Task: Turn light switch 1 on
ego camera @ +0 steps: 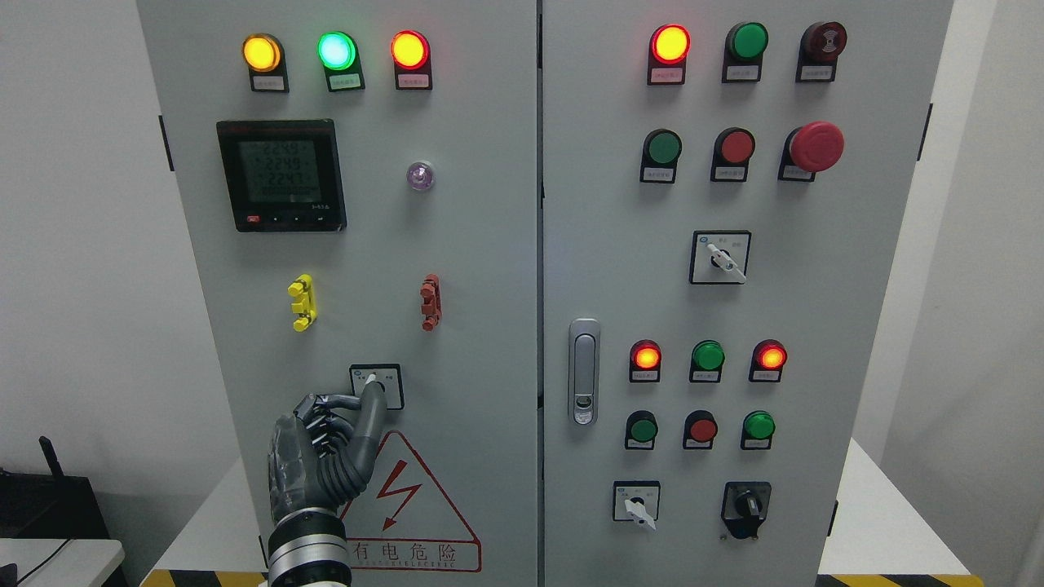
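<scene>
A small rotary selector switch (376, 385) with a white square plate sits low on the left cabinet door (457, 244), above the red warning triangle (404, 497). My left hand (363, 397) rises from the bottom edge and reaches up to it. Its thumb (371, 416) and a curled finger (334, 401) close around the switch's knob, which is mostly hidden behind them; only a white tip shows. The other fingers are curled below. My right arm does not show.
On the left door are three lit lamps (336, 50), a digital meter (281, 175), and a yellow clip (301, 302) and a red clip (430, 302). The right door carries a latch handle (584, 371), several buttons, lamps, selector switches and a red emergency stop (816, 147).
</scene>
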`<action>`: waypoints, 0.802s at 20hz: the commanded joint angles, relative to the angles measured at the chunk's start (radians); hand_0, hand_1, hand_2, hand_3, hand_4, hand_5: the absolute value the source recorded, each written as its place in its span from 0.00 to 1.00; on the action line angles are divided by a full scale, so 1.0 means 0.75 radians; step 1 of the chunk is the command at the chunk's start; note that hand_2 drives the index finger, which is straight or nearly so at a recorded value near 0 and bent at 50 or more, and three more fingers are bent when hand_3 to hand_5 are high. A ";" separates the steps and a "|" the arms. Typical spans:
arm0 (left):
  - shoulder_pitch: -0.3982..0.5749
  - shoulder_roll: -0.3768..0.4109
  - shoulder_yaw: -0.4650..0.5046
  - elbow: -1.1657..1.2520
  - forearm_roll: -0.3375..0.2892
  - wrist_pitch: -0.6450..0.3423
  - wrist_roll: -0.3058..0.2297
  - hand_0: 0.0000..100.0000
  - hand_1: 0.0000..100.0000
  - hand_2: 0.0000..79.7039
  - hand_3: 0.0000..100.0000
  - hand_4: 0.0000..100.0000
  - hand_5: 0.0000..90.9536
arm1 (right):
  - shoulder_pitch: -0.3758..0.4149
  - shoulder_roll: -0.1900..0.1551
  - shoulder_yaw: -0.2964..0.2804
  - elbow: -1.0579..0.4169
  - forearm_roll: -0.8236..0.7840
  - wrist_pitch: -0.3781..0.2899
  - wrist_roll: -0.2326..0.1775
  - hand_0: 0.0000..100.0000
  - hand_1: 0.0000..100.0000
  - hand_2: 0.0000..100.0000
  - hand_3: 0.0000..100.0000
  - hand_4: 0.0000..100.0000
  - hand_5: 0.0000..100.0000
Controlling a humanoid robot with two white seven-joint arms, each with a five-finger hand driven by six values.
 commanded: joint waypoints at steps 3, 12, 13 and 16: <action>-0.011 -0.001 -0.002 0.001 -0.001 0.010 0.000 0.26 0.48 0.68 0.90 0.96 0.95 | 0.000 -0.001 0.022 0.000 -0.033 0.000 0.000 0.12 0.39 0.00 0.00 0.00 0.00; -0.011 -0.001 -0.002 -0.001 -0.003 0.034 0.000 0.25 0.50 0.68 0.90 0.95 0.95 | 0.000 -0.001 0.022 0.000 -0.033 0.000 0.000 0.12 0.39 0.00 0.00 0.00 0.00; -0.011 0.001 -0.002 -0.001 -0.003 0.034 0.000 0.25 0.50 0.68 0.90 0.95 0.95 | 0.000 -0.001 0.022 0.000 -0.033 0.000 0.000 0.12 0.39 0.00 0.00 0.00 0.00; -0.023 -0.001 -0.002 0.001 -0.003 0.042 -0.002 0.24 0.50 0.68 0.90 0.95 0.95 | 0.000 -0.001 0.022 0.000 -0.033 0.000 0.000 0.12 0.39 0.00 0.00 0.00 0.00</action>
